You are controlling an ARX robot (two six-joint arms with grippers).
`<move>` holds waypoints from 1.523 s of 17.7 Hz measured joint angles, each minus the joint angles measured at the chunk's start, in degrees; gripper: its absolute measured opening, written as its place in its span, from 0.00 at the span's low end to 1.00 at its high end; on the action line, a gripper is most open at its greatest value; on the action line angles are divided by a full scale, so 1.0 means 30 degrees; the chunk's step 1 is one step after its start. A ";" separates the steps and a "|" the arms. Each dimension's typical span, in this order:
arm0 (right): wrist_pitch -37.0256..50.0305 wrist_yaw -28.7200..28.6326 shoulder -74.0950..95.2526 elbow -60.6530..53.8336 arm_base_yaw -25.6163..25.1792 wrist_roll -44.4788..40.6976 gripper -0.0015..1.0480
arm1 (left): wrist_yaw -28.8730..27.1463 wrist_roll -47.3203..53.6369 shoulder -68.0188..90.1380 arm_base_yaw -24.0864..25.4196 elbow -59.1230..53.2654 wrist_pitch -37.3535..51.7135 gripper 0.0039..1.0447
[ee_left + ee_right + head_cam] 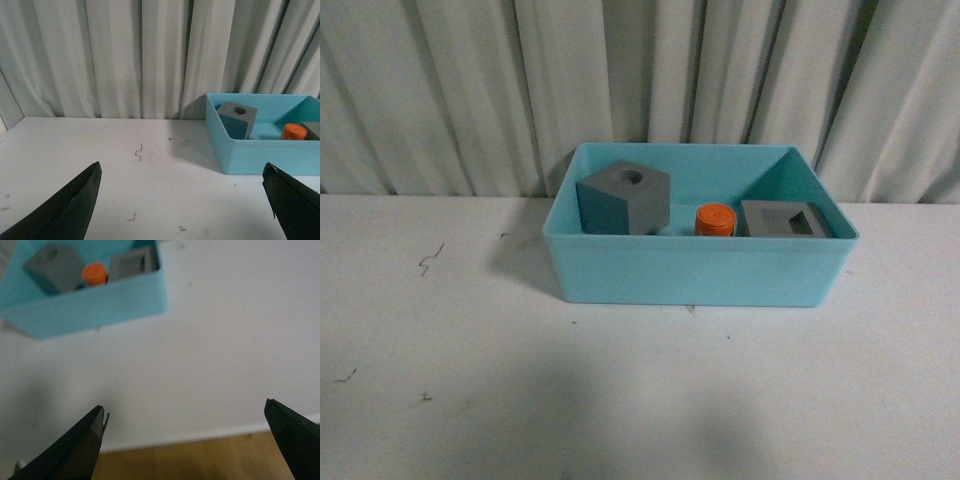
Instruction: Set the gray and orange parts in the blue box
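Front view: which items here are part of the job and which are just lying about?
Job items: blue box; inside it, gray cube with round hole, orange cylinder, gray cube with rectangular hole.
Lying about: nothing loose; only white table, curtain.

A white table (470, 380) was marked by small dark scuffs (430, 262). Pale pleated curtains (450, 90) were hung behind it. A wooden floor (200, 460) was seen past the table's edge.
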 joint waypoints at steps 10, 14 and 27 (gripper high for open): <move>0.8604 -0.2535 -0.7570 -0.5464 -0.3978 -0.7191 0.14 | -0.0015 0.0000 0.0000 0.0007 0.0000 -0.0007 0.94; 0.6018 -0.3468 -0.9559 -0.5734 -0.4721 -0.7439 0.02 | -0.0007 0.0000 0.0000 0.0007 0.0000 -0.0007 0.94; 0.5705 -0.5952 -1.1613 -0.6608 -0.7293 -0.7511 0.02 | -0.0007 0.0000 0.0000 0.0007 0.0000 -0.0007 0.94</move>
